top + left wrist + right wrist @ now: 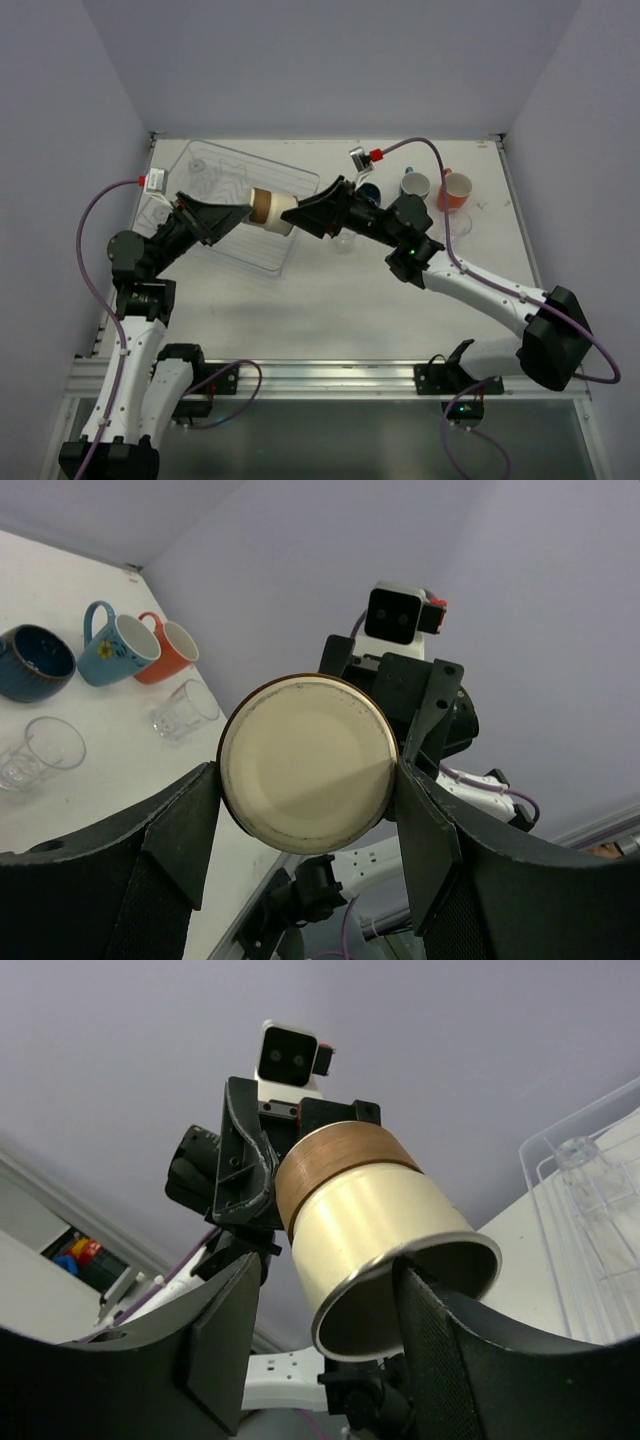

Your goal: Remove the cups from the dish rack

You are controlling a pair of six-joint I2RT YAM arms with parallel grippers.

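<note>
table (330, 310): white, matte | walls (300, 60): pale lilac, three sides | rail (330, 378): metal, along table's near edge

Robot test lab (bare lilac walls (330, 60), white table (350, 320), aluminium rail (330, 378))

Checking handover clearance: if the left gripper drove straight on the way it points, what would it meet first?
The cream cup; the left gripper grips its base end. Directly behind the cup on that line is the right gripper, facing back with its fingers flanking the rim end. No free path.
</note>
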